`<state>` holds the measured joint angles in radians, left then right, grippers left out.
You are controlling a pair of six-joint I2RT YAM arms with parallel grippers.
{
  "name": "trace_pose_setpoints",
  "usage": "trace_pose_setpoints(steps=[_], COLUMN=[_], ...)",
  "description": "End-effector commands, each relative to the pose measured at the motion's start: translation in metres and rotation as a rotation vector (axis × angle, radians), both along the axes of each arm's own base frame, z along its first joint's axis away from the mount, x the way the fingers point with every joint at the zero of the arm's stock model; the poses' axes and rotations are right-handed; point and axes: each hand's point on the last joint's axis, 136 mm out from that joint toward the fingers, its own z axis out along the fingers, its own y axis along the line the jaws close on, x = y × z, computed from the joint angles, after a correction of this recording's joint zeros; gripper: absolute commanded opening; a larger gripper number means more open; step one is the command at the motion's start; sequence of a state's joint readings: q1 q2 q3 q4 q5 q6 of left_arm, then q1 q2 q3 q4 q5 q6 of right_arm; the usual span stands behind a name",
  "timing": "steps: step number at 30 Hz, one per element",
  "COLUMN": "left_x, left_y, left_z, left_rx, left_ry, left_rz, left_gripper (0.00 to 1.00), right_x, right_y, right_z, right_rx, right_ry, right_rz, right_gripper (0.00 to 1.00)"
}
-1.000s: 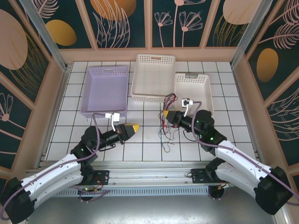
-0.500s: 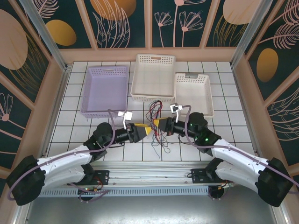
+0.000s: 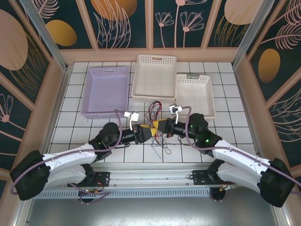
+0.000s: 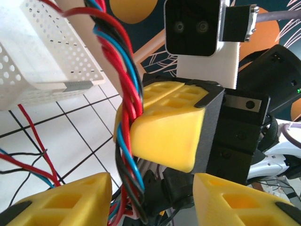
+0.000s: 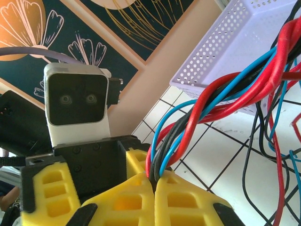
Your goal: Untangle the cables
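Cables [image 3: 153,110] of red, blue and black, twisted into one bundle, sit mid-worktop [image 3: 70,132] where both arms meet tip to tip. The right end effector [image 3: 158,127] has its yellow fingers pressed together, pinching the bundle [image 5: 211,101] just above its tips [image 5: 154,181]. The left end effector [image 3: 149,130] stands spread, its fingers on either side of the strands [image 4: 123,80] with a gap between them [image 4: 150,188]. Loose ends trail over tiles toward the near edge. The upper loops lie near the front rim of the middle white basket [image 3: 154,99], flanked by a lilac basket [image 3: 89,89] and another white basket [image 3: 209,94]. Bare tiles run outward from each arm to the wooden side walls [image 3: 56,89].
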<state>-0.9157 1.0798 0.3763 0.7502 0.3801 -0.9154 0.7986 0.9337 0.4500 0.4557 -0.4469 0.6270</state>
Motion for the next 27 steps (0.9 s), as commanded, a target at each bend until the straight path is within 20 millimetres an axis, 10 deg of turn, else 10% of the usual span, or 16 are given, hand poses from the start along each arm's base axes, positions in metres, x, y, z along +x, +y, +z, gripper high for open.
trace_pose_setpoints(steps=[1, 11, 27], left_x=[0.003, 0.006, -0.01], left_y=[-0.001, 0.002, 0.033], left_z=[0.009, 0.008, 0.018], left_rx=[-0.004, 0.01, 0.015], left_ry=[-0.037, -0.05, -0.106], left_rz=[0.016, 0.042, 0.078], left_gripper=[0.42, 0.0, 0.0], right_x=[-0.005, -0.004, 0.015], right_y=[0.002, 0.001, -0.026], right_z=[0.035, 0.027, -0.004], right_rx=[0.071, 0.048, -0.062], right_ry=[-0.09, -0.076, -0.03], right_rz=[0.022, 0.004, -0.122], right_gripper=[0.0, 0.0, 0.0])
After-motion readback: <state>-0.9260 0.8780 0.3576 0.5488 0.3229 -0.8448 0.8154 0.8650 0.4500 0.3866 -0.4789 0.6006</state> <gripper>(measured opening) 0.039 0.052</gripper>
